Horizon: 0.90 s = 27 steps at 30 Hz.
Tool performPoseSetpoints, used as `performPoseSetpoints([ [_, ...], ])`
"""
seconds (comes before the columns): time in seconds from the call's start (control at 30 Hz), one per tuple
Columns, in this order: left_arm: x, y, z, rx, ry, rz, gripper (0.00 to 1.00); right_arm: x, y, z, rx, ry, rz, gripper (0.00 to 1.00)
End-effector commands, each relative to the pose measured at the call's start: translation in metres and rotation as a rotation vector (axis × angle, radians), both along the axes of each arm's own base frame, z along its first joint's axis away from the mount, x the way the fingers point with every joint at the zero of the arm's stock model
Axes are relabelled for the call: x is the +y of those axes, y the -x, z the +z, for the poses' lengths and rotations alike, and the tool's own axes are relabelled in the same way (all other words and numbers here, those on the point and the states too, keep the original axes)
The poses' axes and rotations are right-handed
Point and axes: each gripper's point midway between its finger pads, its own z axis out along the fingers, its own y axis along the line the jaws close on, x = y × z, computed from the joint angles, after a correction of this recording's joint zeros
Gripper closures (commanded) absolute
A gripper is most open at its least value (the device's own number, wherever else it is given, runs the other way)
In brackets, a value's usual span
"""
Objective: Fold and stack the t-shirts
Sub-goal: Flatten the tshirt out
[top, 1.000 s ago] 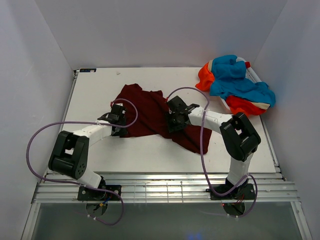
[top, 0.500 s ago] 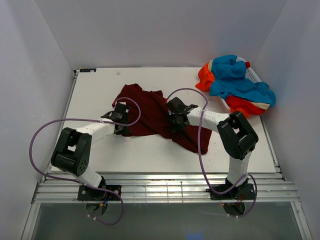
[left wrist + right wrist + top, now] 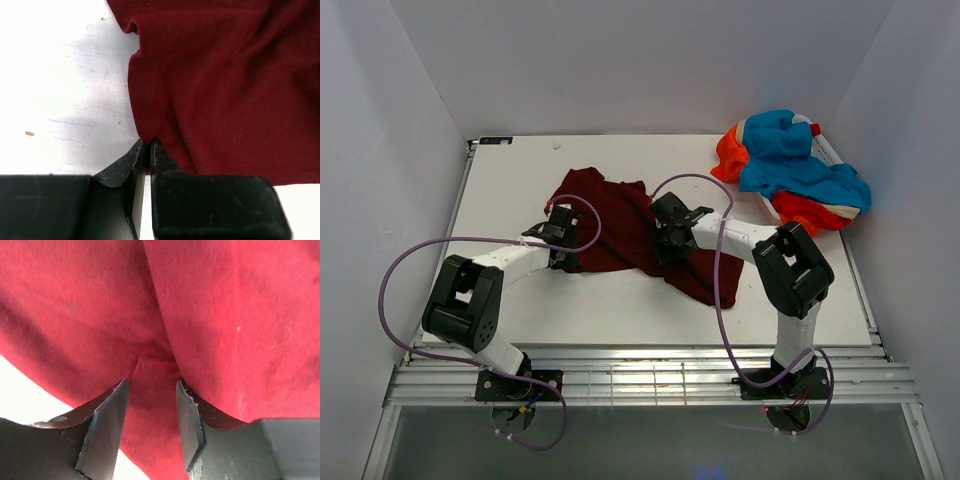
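The dark maroon t-shirt [image 3: 620,225] lies crumpled in the middle of the white table [image 3: 510,185]. My left gripper [image 3: 563,262] is at the shirt's left edge, its jaws shut on a pinch of the maroon cloth [image 3: 148,145]. My right gripper [image 3: 663,250] sits over the shirt's middle, its jaws open, with a fold of maroon cloth [image 3: 150,390] between the fingers [image 3: 107,415]. A heap of orange-red and turquoise-blue t-shirts [image 3: 790,170] lies at the far right.
White walls close in the table on the left, back and right. A metal rail [image 3: 650,375] runs along the near edge by the arm bases. Purple cables loop from both arms.
The left gripper has hardly moved at the shirt's left edge. The right gripper has shifted slightly left over the shirt. The shirt has hardly changed shape.
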Motion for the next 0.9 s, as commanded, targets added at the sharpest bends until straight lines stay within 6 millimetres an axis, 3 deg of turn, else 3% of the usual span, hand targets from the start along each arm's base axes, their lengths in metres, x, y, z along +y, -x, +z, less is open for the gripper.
performPoseSetpoints([
  [0.0, 0.013, 0.017, -0.010, 0.070, -0.054, 0.016, 0.81, 0.005, -0.011, -0.001, -0.015, 0.026, 0.005, 0.50],
  [0.23, 0.014, 0.019, -0.006, 0.064, -0.058, 0.022, 0.81, 0.008, -0.017, -0.014, 0.000, 0.049, 0.011, 0.45],
  [0.37, 0.014, 0.020, -0.007, 0.071, -0.060, 0.019, 0.82, 0.003, -0.013, -0.028, 0.024, 0.076, 0.021, 0.47],
  [0.4, 0.014, 0.019, -0.007, 0.070, -0.058, 0.019, 0.83, 0.001, -0.011, -0.032, 0.031, 0.084, 0.021, 0.52],
  [0.43, 0.014, 0.019, -0.008, 0.074, -0.062, 0.017, 0.83, -0.002, -0.007, -0.037, 0.039, 0.093, 0.020, 0.70],
  [0.5, 0.015, 0.019, -0.008, 0.074, -0.065, 0.020, 0.85, -0.005, -0.006, -0.039, 0.038, 0.102, 0.008, 0.87],
  [0.53, 0.015, 0.018, -0.005, 0.067, -0.066, 0.023, 0.85, -0.008, -0.005, -0.037, 0.033, 0.105, 0.004, 0.92],
  [0.73, 0.018, 0.017, 0.005, 0.047, -0.073, 0.041, 0.88, -0.019, -0.012, -0.004, -0.030, 0.147, -0.002, 0.92],
  [0.87, 0.016, 0.014, 0.041, -0.016, -0.032, 0.059, 0.88, -0.018, -0.020, 0.043, -0.087, 0.129, -0.007, 0.87],
])
